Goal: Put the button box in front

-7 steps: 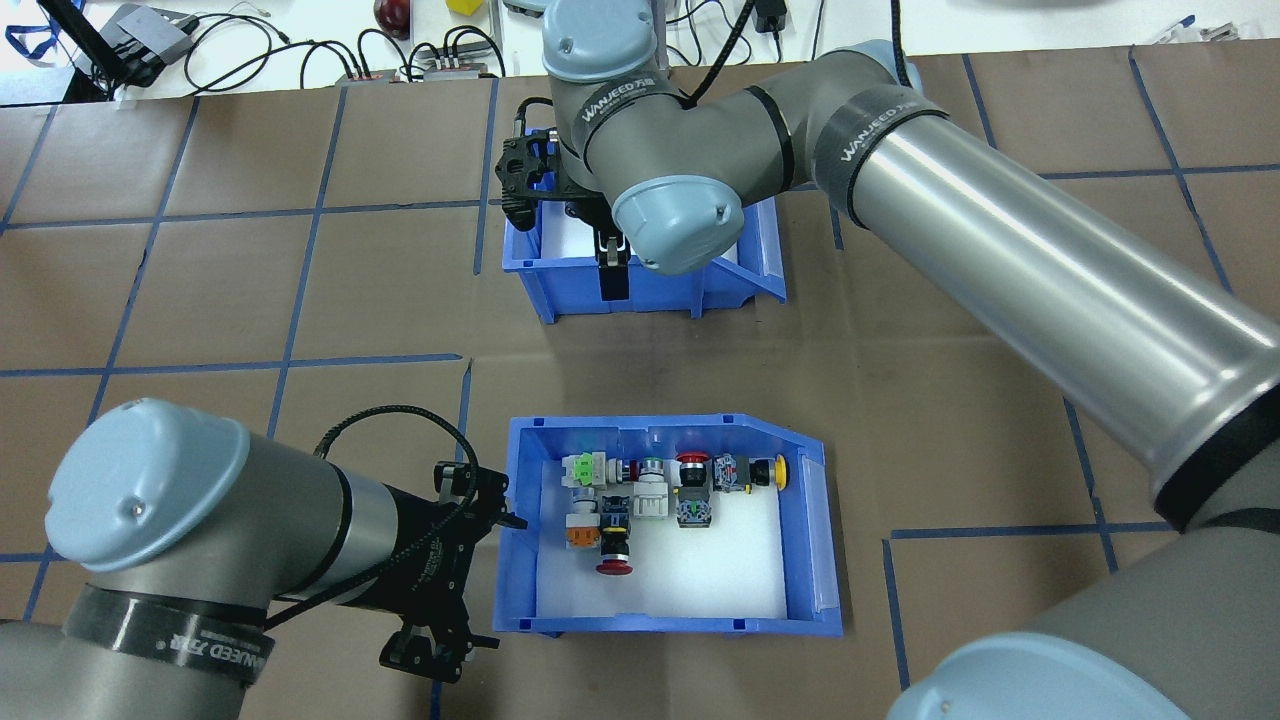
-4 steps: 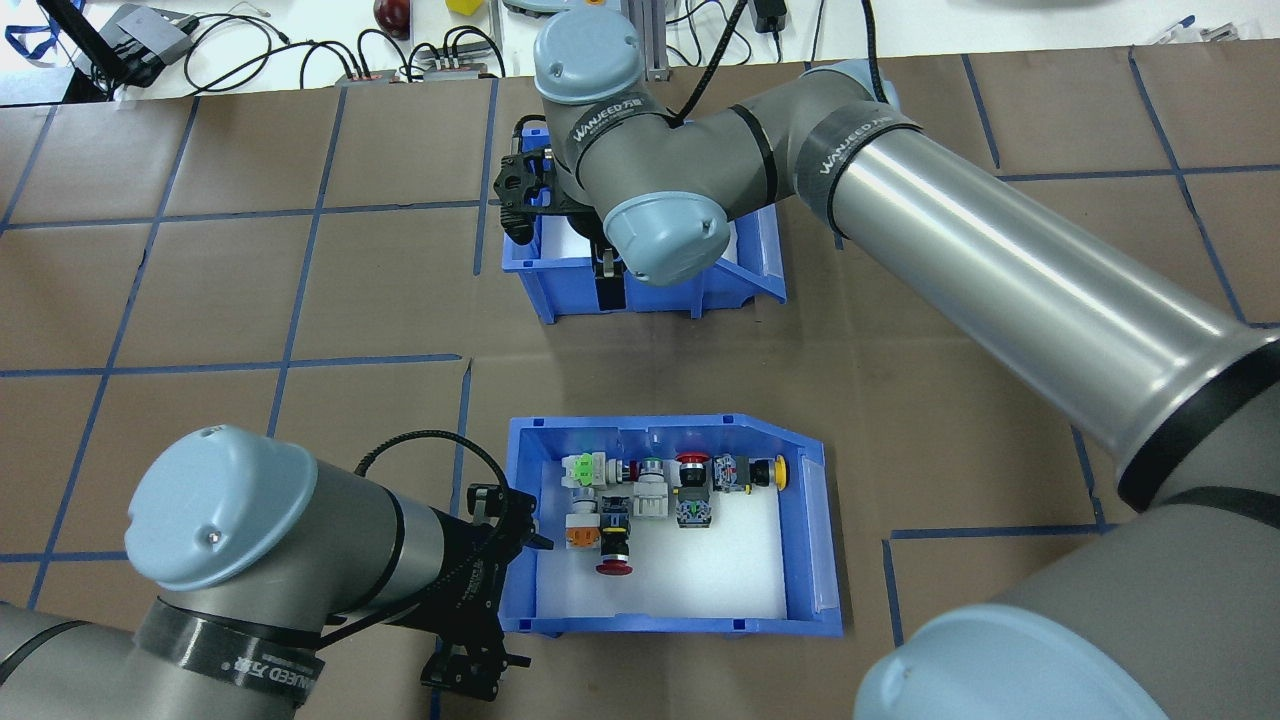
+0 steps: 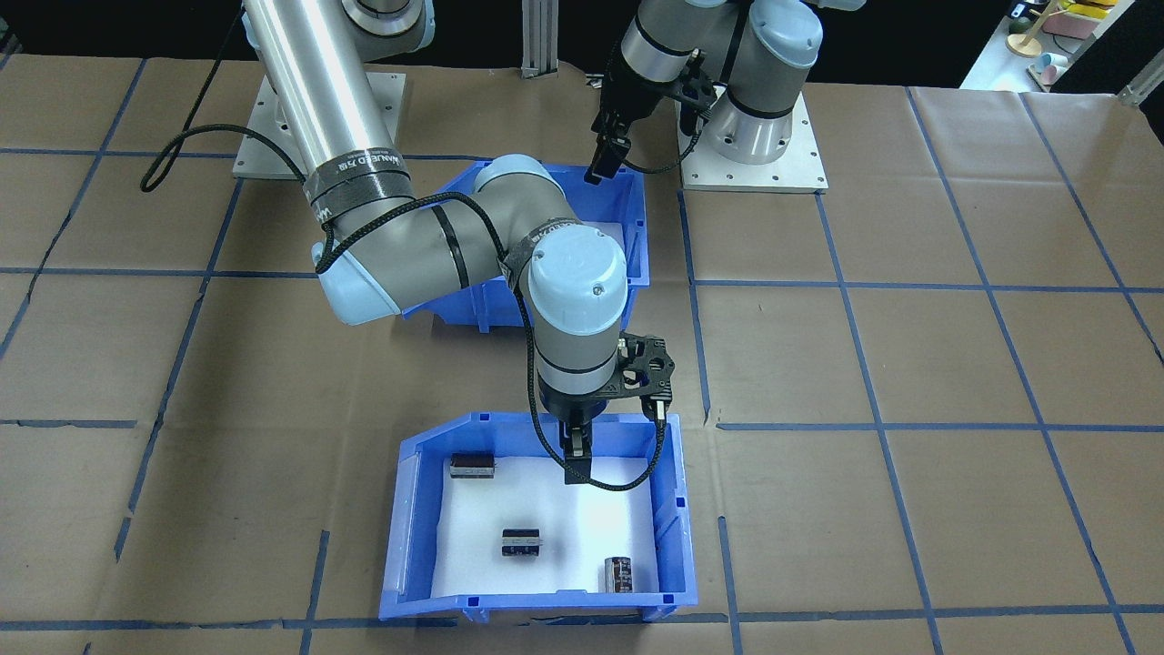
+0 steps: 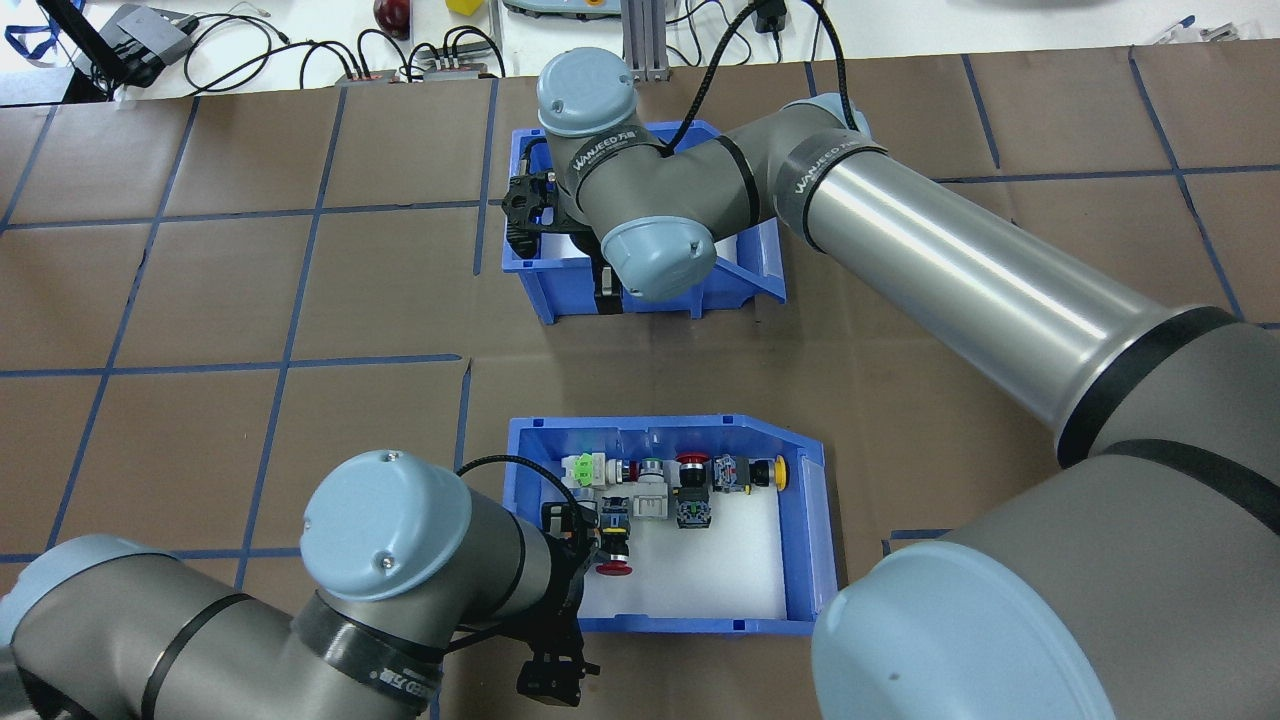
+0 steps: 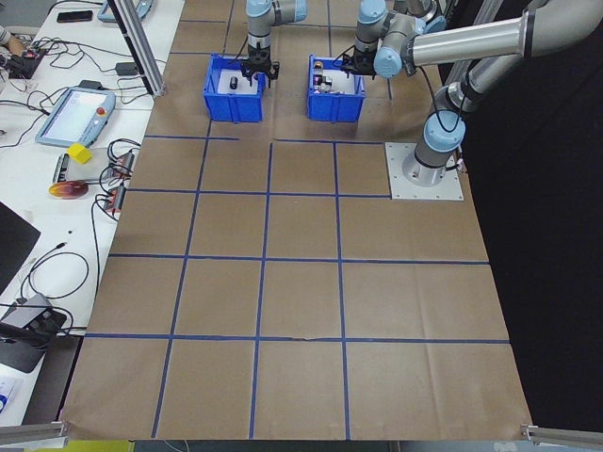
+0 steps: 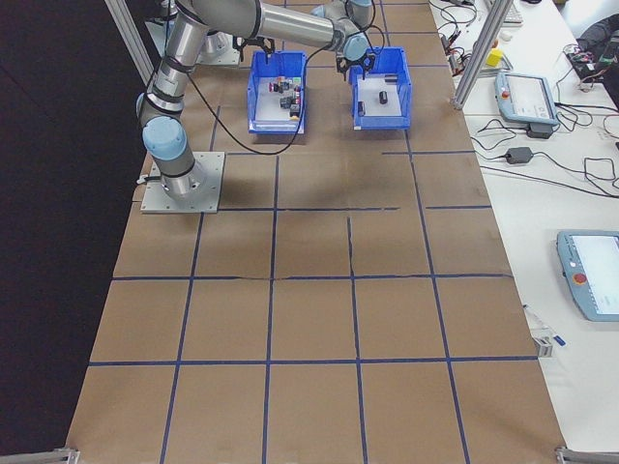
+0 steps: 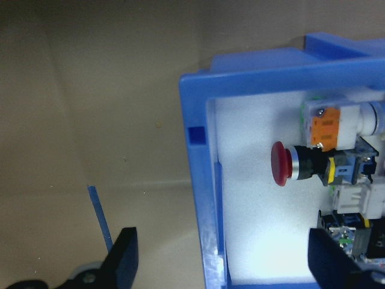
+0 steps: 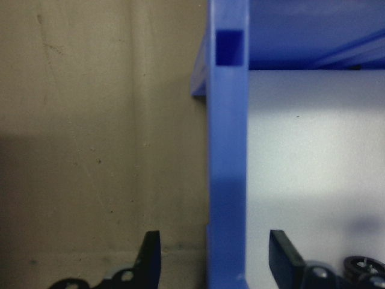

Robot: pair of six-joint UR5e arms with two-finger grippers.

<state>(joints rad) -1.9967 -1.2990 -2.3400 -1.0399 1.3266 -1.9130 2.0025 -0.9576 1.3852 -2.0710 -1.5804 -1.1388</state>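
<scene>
My left claw (image 7: pixel 219 265) sits spread wide across the button box (image 4: pixel 810 520) wall, gripping nothing yet. Beyond that box, my right claw (image 8: pixel 213 256) straddles the other bin (image 4: pixel 765 265) wall, also unclosed. Neither box is moved; the swap remains.

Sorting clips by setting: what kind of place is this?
Probably a robotics lab: a paper-covered table taped into a blue grid, teach pendants and cables on the side bench, and blue parts bins.

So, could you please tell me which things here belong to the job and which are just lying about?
Job: button box, left hand open astride its wall.
Lying about: other blue bin with dark cylinders, right hand open astride its wall.
</scene>
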